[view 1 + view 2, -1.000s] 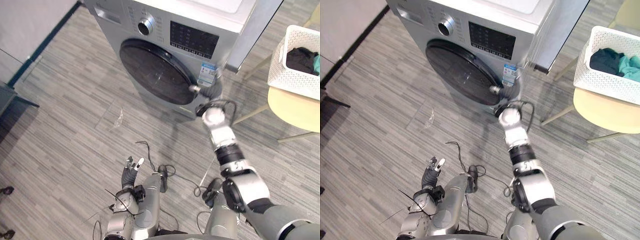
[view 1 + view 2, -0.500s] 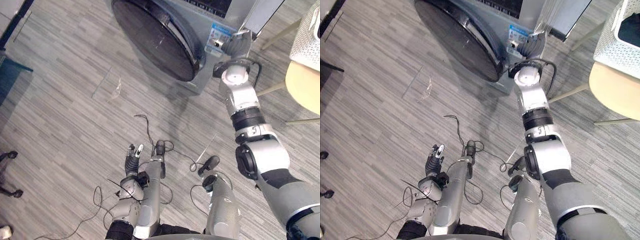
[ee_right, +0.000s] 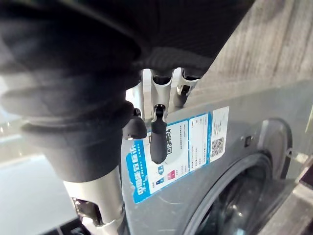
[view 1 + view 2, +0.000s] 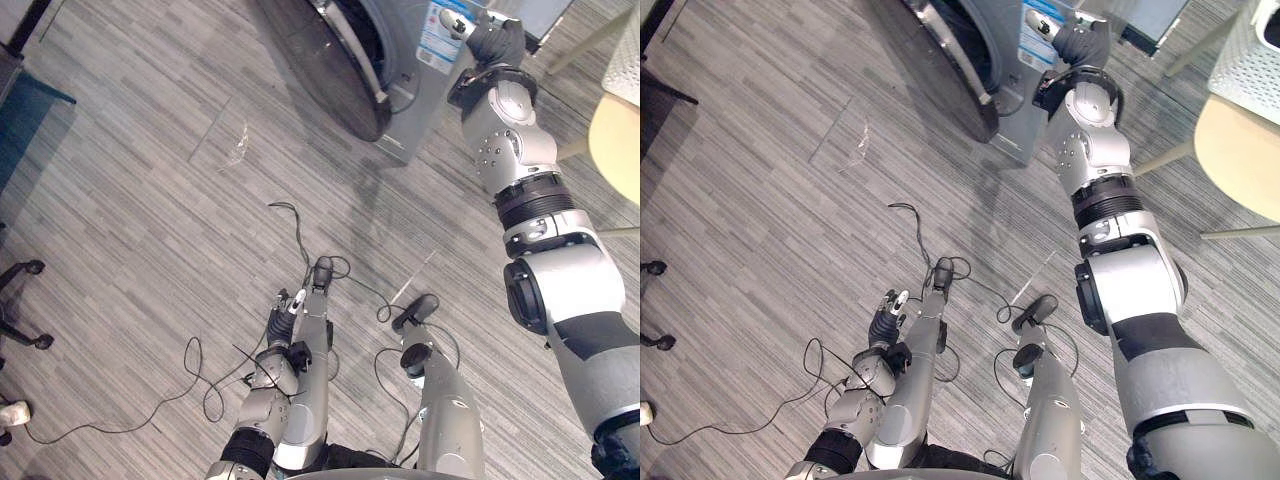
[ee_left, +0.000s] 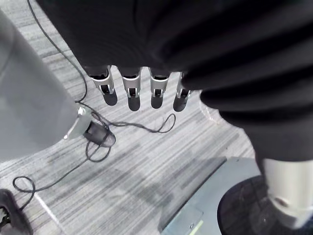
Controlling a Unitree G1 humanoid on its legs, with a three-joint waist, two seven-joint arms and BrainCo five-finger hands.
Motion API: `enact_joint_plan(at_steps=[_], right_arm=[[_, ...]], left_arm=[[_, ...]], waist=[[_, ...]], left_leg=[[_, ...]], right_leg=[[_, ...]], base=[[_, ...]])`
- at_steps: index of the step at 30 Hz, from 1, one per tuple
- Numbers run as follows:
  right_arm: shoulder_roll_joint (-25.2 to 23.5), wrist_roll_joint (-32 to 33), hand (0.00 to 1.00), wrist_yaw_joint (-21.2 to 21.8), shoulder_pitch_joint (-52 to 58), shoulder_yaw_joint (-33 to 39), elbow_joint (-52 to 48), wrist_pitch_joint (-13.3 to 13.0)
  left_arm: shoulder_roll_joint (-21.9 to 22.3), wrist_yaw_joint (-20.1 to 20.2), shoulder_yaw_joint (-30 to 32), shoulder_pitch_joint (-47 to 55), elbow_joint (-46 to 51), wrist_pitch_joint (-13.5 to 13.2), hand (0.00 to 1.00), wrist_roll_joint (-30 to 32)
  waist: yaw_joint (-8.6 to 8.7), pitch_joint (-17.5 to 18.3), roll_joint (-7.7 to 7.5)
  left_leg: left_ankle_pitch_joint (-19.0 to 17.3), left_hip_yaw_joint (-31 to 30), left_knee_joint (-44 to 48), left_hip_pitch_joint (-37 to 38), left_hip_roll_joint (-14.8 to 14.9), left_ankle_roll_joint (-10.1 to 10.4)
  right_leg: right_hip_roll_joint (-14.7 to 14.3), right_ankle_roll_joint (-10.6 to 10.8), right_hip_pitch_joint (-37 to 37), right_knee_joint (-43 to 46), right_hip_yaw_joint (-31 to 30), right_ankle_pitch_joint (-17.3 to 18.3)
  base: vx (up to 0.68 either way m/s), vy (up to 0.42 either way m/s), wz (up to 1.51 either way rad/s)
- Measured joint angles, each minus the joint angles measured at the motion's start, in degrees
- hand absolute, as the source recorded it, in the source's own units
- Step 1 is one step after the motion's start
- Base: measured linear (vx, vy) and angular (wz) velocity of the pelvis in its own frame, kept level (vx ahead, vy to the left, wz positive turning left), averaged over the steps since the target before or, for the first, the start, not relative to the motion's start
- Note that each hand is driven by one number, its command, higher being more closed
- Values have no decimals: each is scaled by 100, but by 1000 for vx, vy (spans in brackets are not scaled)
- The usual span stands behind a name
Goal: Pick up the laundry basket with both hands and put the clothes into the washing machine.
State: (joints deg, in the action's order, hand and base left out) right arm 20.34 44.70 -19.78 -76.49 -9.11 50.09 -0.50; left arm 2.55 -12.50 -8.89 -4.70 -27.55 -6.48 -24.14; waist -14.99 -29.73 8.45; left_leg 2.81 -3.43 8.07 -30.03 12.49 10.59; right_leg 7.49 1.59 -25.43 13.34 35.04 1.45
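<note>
White basket (image 4: 1240,60) on yellow table (image 4: 1245,160)

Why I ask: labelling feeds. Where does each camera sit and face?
Left eye view: head, looking down at floor and washing machine; both arms, left hand low, right hand at the machine.
Right eye view: same, slightly offset.
Left wrist view: along left hand's fingers to floor.
Right wrist view: along right hand to machine's label.
Both wrist views share the washing machine.

bright, even light; soft shadows on floor (image 4: 380,215)
</note>
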Motion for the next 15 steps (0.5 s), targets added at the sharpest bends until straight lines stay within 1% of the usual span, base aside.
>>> enact_joint_plan(at_steps=[1,2,3,4,5,6,7,8,9,10,12,13,15], right_arm=[[-43,161,0,24,57,0,-73,-69],[-143,446,0,40,278,5,-353,-204],[-280,716,0,85,553,13,-602,-431],[-360,825,0,116,680,17,-722,-531],[-544,1122,0,306,932,14,-986,-603],[-910,1289,0,543,1089,-16,-1191,-607],[-1141,1415,0,638,1129,-58,-1254,-623],[-1585,1596,0,778,1181,-254,-1272,-669],[-1888,1637,0,852,1217,-458,-1269,-674],[-2279,1663,0,926,1248,-734,-1268,-658],[-2591,1644,0,998,1282,-879,-1267,-651],[-2856,1578,0,999,1382,-984,-1268,-655],[-2851,1525,0,997,1527,-1116,-1283,-665]], left_arm=[[-4,3,0,-46,1,6,0,1],[-9,10,-12,-180,8,18,0,1],[-17,11,-18,-368,11,60,0,3],[-29,13,-22,-474,11,69,0,8],[-67,18,-30,-736,16,100,0,17],[-96,17,-22,-1024,29,104,0,20],[-105,11,-17,-1185,31,105,0,26],[-99,-10,11,-1535,31,108,0,70],[-97,-25,50,-1798,34,105,0,137],[-98,-78,96,-2248,35,104,0,233],[-81,-177,210,-2621,47,94,0,243],[-77,-302,448,-2887,45,96,0,245],[-79,-394,632,-3071,12,98,0,248]], waist=[[-2,2,2],[-2,2,2],[2,4,6],[6,5,6],[16,11,14],[6,27,32],[-1,36,46],[-4,64,90],[-18,75,104],[-91,77,99],[-180,78,97],[-143,81,90],[-138,88,74]], left_leg=[[2,-9,8,9,25,-1],[5,-35,41,26,64,-4],[55,-84,75,57,79,-56],[107,-104,101,73,90,-64],[125,-104,169,97,115,-39],[138,-103,228,75,141,-27],[143,-100,241,59,151,-19],[161,-95,262,15,175,7],[209,-84,282,-16,198,82],[213,-39,300,-24,236,89],[214,-26,321,-34,250,89],[214,-9,422,-71,245,89],[214,61,530,-98,243,89]], right_leg=[[-27,-38,0,12,4,11],[-61,-114,0,74,19,54],[-68,-238,0,186,32,126],[-67,-307,0,264,33,172],[-58,-371,-4,382,39,238],[-46,-417,-43,510,43,275],[-39,-427,-75,579,43,280],[-31,-437,-127,694,40,276],[-24,-452,-161,795,29,273],[-23,-531,-192,894,21,328],[-22,-554,-218,937,7,346],[-22,-554,-223,947,-81,346],[-14,-554,-223,944,-135,345]], base=[[46,-157,-21],[73,-142,-13],[83,-107,-10],[107,-89,-4],[125,-77,1],[124,-71,4],[118,-62,13],[111,-57,21],[134,-66,25],[113,-54,16],[107,-41,2],[110,-13,-5],[65,10,-9]])
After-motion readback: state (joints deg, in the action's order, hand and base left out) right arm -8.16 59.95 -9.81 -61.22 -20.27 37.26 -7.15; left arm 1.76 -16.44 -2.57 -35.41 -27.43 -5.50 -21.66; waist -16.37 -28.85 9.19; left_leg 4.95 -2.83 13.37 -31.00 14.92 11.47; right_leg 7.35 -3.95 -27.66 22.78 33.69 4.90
